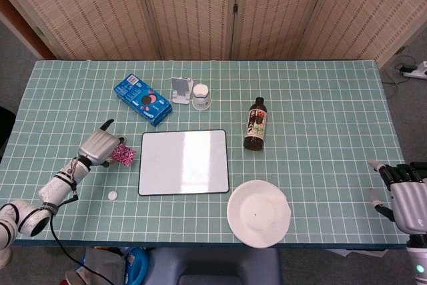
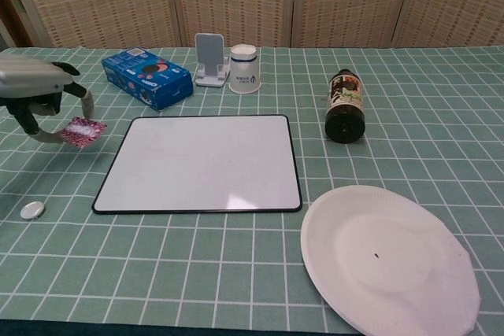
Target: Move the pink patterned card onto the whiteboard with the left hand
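Beside glossy rectangular whiteboard (image 2: 200,161), left hand (image 2: 39,92) pinching pink patterned card (image 2: 83,131) (thin, speckled)

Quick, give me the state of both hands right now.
Left hand: holding the pink card, pinched in its fingers left of the whiteboard.
Right hand: holding nothing, off at the table's edge; whether its fingers are spread cannot be told.

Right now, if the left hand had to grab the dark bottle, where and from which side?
Judgement only: the dark bottle lies on its side, so wrap its labelled body from the side, not the narrow cap. Come from its left: that side faces the whiteboard, which lies flat, and the paper plate sits nearer the front. The left hand already holds the pink patterned card.
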`<state>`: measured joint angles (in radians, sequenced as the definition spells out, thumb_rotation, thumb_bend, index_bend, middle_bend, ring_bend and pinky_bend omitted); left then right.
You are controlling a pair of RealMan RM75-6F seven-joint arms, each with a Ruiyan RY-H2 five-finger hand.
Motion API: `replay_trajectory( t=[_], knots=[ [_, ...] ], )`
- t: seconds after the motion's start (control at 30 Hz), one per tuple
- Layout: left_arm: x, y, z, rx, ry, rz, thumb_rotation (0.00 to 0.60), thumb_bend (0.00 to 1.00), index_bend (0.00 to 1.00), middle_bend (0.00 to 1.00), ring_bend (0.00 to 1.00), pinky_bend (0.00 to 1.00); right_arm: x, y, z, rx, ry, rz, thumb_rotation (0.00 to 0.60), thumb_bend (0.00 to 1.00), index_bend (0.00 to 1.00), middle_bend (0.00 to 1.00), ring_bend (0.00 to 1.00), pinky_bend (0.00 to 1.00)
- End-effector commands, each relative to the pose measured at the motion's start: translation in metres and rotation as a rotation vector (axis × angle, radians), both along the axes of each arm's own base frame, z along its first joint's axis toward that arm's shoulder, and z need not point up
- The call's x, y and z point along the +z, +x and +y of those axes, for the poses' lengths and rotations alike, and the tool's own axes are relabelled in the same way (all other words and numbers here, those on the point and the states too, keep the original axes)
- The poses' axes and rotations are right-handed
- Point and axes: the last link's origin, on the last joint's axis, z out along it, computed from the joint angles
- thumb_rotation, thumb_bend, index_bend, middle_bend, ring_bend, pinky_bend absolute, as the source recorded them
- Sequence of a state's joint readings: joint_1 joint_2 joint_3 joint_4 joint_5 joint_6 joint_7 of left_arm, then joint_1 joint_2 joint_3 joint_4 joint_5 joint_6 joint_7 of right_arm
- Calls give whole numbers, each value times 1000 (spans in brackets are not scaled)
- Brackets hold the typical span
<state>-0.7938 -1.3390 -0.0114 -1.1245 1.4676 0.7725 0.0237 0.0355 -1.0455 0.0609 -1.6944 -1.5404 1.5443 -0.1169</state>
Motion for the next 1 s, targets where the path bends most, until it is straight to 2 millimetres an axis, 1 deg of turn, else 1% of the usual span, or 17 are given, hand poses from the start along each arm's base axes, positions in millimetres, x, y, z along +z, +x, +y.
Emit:
replay_trajectory(
  t=[0.03,0.37,0.6,0.8,1.0],
  knots=[
    [-6,19,1,-35,-6,-20,600,246,339,972,947,0,0,-1,0,-1,0,0,600,366,223,344,334,219],
    [-32,65,1,-108,-50,-44,600,246,333,972,947,0,4,-4,5,-15,-15,1,600,366,223,344,333,219],
    [-48,87,0,-144,-76,-34,600,246,329,972,947,0,5,-6,8,-22,-22,-1,600,366,223,344,334,219],
    [-60,91,-3,-147,-96,-6,600,246,306,972,946,0,6,-7,10,-28,-28,-1,600,366,223,344,334,219],
    [-67,89,-7,-127,-105,9,600,246,238,972,944,0,7,-9,11,-30,-32,-3,600,367,223,344,334,219]
  ],
)
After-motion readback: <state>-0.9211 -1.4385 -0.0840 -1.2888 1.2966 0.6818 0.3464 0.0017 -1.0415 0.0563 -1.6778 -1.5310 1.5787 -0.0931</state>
